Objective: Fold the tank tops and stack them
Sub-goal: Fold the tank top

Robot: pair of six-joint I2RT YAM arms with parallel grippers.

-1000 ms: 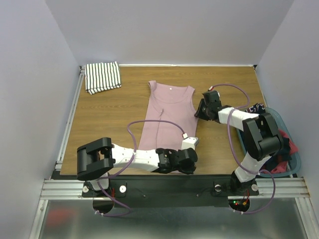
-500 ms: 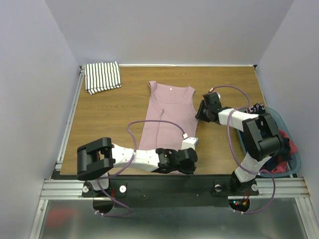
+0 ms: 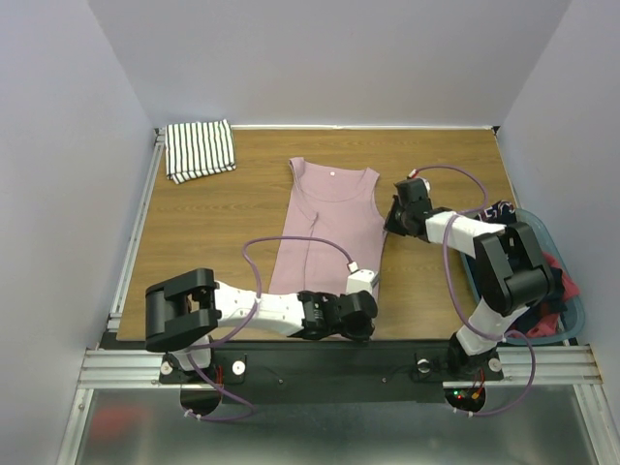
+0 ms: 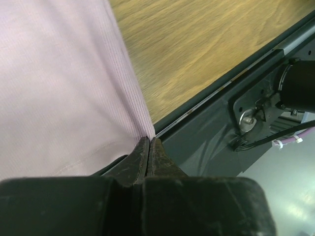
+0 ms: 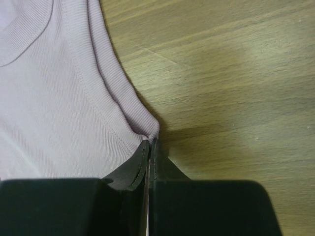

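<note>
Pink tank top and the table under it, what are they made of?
The pink tank top looks like soft, matte knitted cloth, maybe cotton. Fine ribs run along it, and there is a stitched seam near its edge. The table looks like wood with a smooth, slightly shiny finish. It has brown grain streaks, though it could be a printed wood-look surface.

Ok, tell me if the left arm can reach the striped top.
Probably not yet: the left gripper is shut on the pink top, at its hem; the striped top lies unobstructed, far corner.
</note>
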